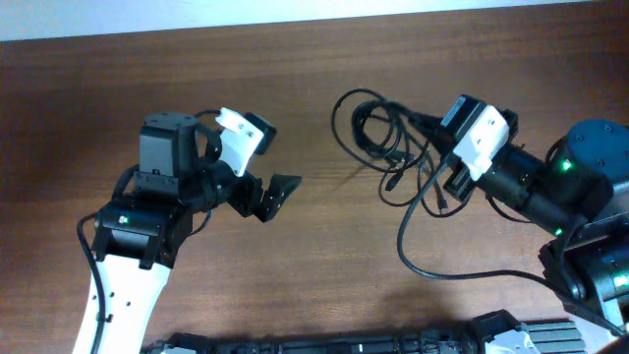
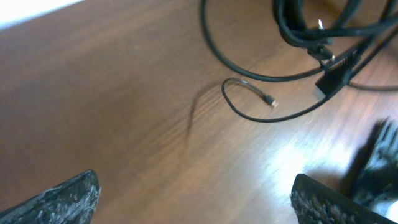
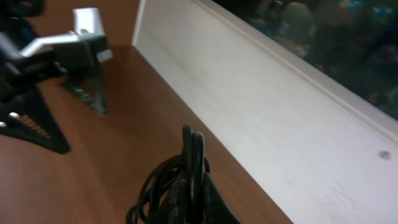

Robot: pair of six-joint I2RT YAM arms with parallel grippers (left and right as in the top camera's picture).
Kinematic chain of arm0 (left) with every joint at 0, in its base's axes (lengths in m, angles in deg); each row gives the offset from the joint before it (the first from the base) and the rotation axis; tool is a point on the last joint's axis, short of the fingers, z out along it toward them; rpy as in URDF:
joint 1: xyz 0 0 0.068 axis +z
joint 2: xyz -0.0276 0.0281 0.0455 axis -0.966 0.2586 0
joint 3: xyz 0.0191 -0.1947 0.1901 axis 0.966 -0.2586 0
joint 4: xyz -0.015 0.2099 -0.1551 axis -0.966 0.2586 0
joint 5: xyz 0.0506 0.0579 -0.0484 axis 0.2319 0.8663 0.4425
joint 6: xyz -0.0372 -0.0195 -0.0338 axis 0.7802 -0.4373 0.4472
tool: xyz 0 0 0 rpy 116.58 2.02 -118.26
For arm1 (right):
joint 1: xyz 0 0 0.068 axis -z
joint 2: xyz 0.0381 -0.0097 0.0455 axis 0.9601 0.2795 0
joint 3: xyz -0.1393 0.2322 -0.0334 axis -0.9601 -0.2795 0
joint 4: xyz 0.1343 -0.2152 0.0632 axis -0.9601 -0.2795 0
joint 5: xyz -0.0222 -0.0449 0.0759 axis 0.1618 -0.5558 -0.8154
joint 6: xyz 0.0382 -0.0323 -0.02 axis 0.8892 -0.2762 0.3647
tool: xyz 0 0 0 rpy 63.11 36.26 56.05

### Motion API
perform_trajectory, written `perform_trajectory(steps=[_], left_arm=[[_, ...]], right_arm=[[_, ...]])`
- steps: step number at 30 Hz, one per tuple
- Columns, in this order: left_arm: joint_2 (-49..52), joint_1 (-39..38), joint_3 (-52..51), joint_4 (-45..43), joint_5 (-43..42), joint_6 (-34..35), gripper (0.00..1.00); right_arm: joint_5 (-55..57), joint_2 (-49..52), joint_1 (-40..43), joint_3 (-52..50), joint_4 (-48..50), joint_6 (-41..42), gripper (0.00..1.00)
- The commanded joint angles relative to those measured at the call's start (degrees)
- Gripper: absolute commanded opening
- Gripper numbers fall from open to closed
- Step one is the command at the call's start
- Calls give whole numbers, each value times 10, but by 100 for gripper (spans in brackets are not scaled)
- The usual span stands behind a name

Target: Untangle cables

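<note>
The cables [image 1: 366, 126] are a knotted black bundle at the back middle-right of the wooden table. The long loop [image 1: 413, 258] toward the front is my right arm's own cable. My right gripper [image 1: 425, 128] is shut on the bundle's right side; in the right wrist view the cords [image 3: 186, 163] hang from its fingertips [image 3: 194, 202]. My left gripper [image 1: 271, 195] is open and empty, left of the bundle and apart from it. The left wrist view shows its two fingers [image 2: 198, 199] wide apart, with a thin cord and its small plug end [image 2: 271, 102] hanging ahead above the table.
A white wall edge [image 3: 261, 106] runs along the table's back side. The left gripper's white body [image 3: 81, 43] shows in the right wrist view. A black fixture [image 1: 373, 344] lies along the front edge.
</note>
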Motion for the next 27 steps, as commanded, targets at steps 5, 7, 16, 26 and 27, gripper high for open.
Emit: perform_trajectory(steps=[5,7,16,26,27], left_arm=[[-2,-15,6,-2,-65,-303,99],[-2,-15,6,-2,-65,-340,99],[-2,-15,6,-92,-65,-375,99],[-2,-15,6,-82,-156,-374,99],[-2,-15,6,-76,-156,-374,99]], right_arm=[[-176,-5,3,5,-10,-40,4],[-192,-5,3,5,-19,-40,4],[-310,-5,2,5,-71,-104,5],[-337,-5,2,5,-77,-104,5],[-337,-5,2,5,-77,-104,5]])
